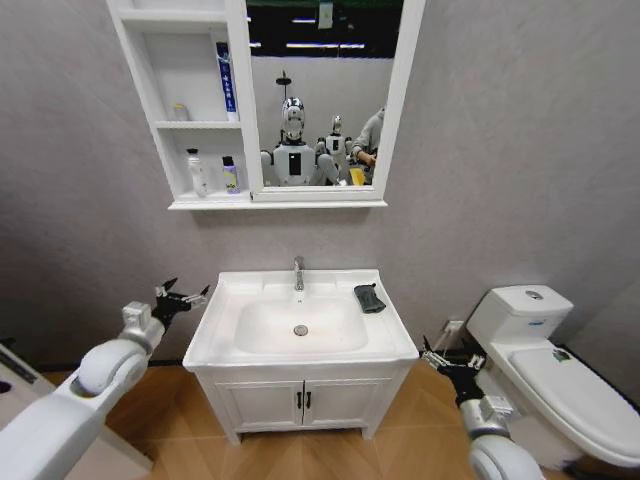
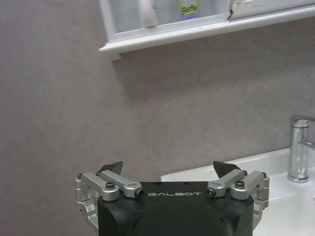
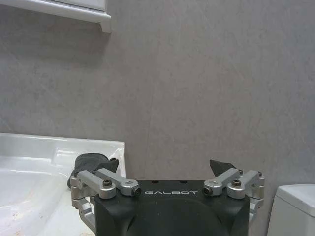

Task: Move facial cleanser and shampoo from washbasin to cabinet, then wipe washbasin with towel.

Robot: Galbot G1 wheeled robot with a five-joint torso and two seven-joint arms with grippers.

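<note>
The white washbasin [image 1: 228, 325] stands in the middle below the wall cabinet [image 1: 138, 60]. On its back right corner lies the dark folded towel [image 1: 369, 298], which the right wrist view has as towel [image 3: 87, 162] on the basin rim [image 3: 29, 147]. In the cabinet's lowest niche stand a white bottle [image 1: 197, 172] and a small bottle with a yellow and purple label [image 1: 230, 175]. A blue and white tube [image 1: 226, 82] leans in the niche above. I cannot tell which are the facial cleanser and the shampoo. My left gripper [image 1: 181, 298] hangs open left of the basin. My right gripper [image 1: 440, 358] is open at its right, lower down.
A chrome tap [image 1: 298, 272] rises at the basin's back, and a round drain [image 1: 301, 330] sits in the bowl. A white toilet [image 1: 545, 360] stands close to my right arm. The mirror [image 1: 320, 90] reflects the robot. Below the basin is a two-door vanity [image 1: 300, 400].
</note>
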